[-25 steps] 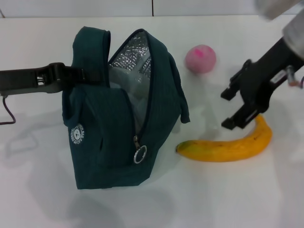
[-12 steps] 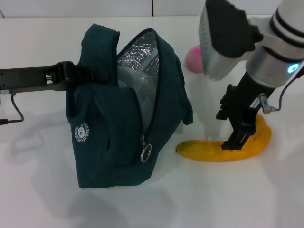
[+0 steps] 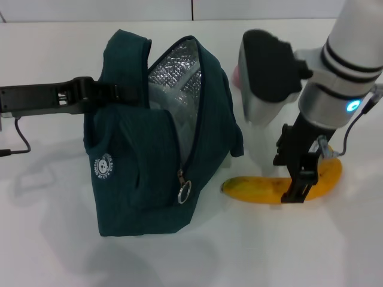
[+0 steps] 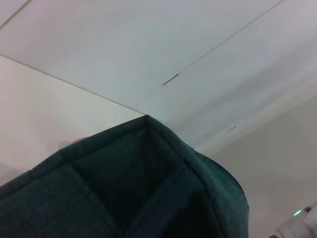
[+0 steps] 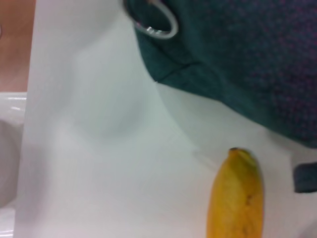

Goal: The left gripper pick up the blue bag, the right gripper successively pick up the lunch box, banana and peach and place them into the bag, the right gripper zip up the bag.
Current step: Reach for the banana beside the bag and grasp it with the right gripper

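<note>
Foil-lined blue bag (image 3: 149, 149) (gaping), banana (image 3: 263, 188) outside beside it

Blue bag (image 3: 155, 161) mouth open; banana (image 3: 263, 188) beside.

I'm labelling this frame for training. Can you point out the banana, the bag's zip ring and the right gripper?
banana (image 3: 254, 190): head view, on its yellow body near the stem end.
zip ring (image 3: 184, 192): head view, on the metal ring.
right gripper (image 3: 300, 179): head view, between its fingertips, at the banana.
</note>
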`<act>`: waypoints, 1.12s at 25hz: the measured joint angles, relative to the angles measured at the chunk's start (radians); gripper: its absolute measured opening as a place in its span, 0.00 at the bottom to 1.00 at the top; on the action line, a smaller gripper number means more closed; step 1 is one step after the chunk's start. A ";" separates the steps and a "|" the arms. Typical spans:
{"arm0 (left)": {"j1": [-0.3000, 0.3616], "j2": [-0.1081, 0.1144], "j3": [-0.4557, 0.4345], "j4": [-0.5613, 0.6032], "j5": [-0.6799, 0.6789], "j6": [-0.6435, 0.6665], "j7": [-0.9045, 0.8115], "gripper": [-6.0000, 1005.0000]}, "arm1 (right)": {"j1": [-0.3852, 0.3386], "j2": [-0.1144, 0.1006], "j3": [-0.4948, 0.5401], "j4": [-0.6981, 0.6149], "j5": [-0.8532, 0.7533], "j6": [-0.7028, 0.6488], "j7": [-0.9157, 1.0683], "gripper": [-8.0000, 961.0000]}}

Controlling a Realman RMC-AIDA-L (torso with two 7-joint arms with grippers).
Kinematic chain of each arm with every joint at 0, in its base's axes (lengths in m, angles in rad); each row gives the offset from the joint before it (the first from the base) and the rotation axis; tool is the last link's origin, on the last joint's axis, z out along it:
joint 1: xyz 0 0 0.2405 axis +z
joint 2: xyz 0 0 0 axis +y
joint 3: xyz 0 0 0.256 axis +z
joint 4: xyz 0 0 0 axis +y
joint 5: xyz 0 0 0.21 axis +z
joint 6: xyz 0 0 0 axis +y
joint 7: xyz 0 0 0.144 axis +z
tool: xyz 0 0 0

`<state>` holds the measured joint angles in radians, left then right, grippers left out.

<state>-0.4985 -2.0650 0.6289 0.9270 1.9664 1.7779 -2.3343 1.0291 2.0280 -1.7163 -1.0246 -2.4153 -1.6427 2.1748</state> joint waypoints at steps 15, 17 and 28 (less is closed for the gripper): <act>0.002 -0.012 0.000 -0.002 0.000 0.002 0.002 0.03 | 0.001 0.000 -0.088 0.061 0.051 0.086 0.008 0.76; 0.002 -0.013 0.001 -0.010 0.000 0.002 0.001 0.03 | 0.002 0.000 -0.094 0.067 0.052 0.095 0.012 0.75; 0.003 -0.014 0.003 -0.025 0.000 0.003 0.003 0.03 | 0.004 0.000 -0.147 0.077 0.055 0.128 0.035 0.68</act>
<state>-0.4958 -2.0785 0.6320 0.9019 1.9665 1.7811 -2.3311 1.0326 2.0278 -1.8632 -0.9476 -2.3607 -1.5151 2.2101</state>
